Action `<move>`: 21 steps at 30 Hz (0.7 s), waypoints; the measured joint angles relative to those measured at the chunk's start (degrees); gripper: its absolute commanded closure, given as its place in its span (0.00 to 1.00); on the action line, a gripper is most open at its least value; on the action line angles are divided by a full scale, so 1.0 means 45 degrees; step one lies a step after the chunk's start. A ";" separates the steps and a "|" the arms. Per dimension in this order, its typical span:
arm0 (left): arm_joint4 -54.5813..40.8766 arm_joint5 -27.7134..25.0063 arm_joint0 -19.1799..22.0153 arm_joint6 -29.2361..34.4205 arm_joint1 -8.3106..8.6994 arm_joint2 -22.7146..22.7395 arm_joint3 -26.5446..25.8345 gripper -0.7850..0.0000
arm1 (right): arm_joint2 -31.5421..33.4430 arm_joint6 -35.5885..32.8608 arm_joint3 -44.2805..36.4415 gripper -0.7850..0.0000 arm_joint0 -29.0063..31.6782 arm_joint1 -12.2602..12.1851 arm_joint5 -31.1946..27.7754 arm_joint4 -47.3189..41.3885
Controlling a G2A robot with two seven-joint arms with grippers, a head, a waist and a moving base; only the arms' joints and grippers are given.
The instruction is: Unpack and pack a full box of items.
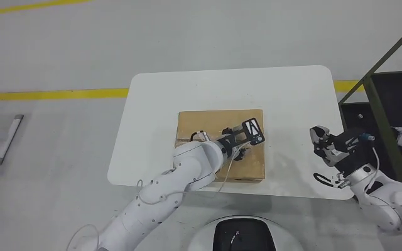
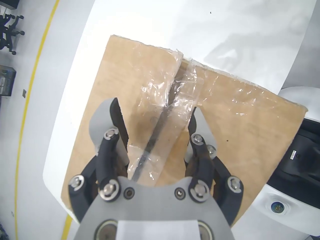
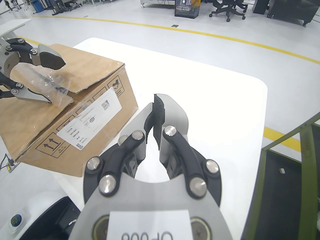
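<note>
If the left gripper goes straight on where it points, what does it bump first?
Probably the tape over the box seam: the open left gripper straddles it, tilted toward the box top. Depth is unclear.

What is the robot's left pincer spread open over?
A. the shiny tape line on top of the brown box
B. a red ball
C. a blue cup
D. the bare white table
A: the left pincer is open, with one finger on each side of the taped seam that runs along the top of the cardboard box.
</note>
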State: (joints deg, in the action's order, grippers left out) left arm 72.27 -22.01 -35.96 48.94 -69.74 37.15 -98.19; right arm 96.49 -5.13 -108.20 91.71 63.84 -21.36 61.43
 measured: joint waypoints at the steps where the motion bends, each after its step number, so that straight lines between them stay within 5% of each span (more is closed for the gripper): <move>1: 0.0052 -0.0029 -0.0030 0.0030 -0.0012 0.0023 -0.0027 0.47 | -0.0014 0.0001 -0.0013 1.00 0.0005 0.0002 0.0002 0.0007; 7: 0.0270 -0.0116 -0.0190 0.0080 -0.0073 0.0162 -0.0125 0.64 | -0.0056 0.0035 -0.0045 1.00 0.0046 0.0013 0.0037 0.0012; 14: 0.0529 -0.0164 -0.0403 0.0129 -0.0115 0.0400 -0.0194 1.00 | -0.0087 0.0050 -0.0075 1.00 0.0151 0.0026 0.0101 0.0020; 21: 0.0895 -0.0153 -0.0645 0.0121 -0.0127 0.0728 -0.0402 1.00 | -0.0094 0.0010 -0.0111 1.00 0.0171 0.0035 0.0129 -0.0036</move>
State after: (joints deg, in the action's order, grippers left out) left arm 76.30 -22.70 -38.86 49.48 -70.31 40.42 -100.00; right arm 96.07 -5.09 -108.70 92.48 64.00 -20.78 61.27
